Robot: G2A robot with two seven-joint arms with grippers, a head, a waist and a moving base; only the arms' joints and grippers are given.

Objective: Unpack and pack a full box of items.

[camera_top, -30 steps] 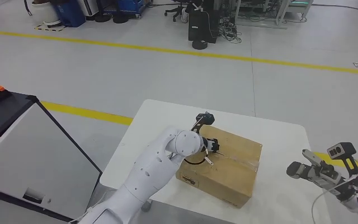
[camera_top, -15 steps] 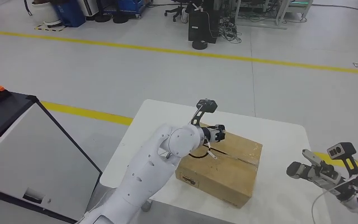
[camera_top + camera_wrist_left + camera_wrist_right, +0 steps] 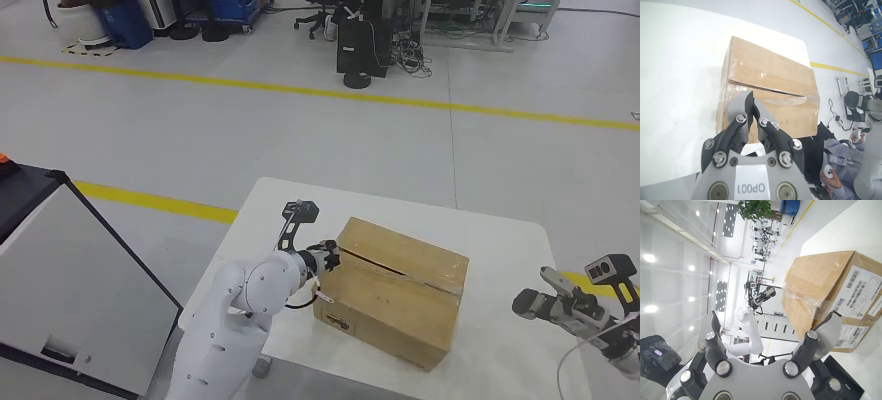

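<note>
Where the top view looks down:
- A cardboard box [image 3: 395,300] lies flaps-up on the white table [image 3: 500,250], toward the near edge.
- The left gripper [image 3: 328,257] sits at the box's left end, level with its top corner. Contact cannot be told.
- The right gripper [image 3: 537,293] is well apart from the box, beyond its right end, over the table's right margin.

Left wrist view:
- The left gripper [image 3: 752,100] has its fingers drawn together to a thin slit, with nothing between them. Its tips lie over the near end of the box [image 3: 770,91], just by the centre seam [image 3: 772,90].
- The seam is parted to a dark line, and the clear tape [image 3: 791,101] across it is wrinkled and split.
- The table [image 3: 677,56] surrounds the box on three sides.

Right wrist view:
- The right gripper [image 3: 772,321] is spread wide and holds nothing.
- The box [image 3: 815,289] stands on the table [image 3: 829,237]. Printed labels [image 3: 857,291] are on its side face, and loose tape [image 3: 810,302] hangs at the near corner.
- The left gripper [image 3: 769,293] is farther off, near the box's far end and apart from the cardboard.
</note>
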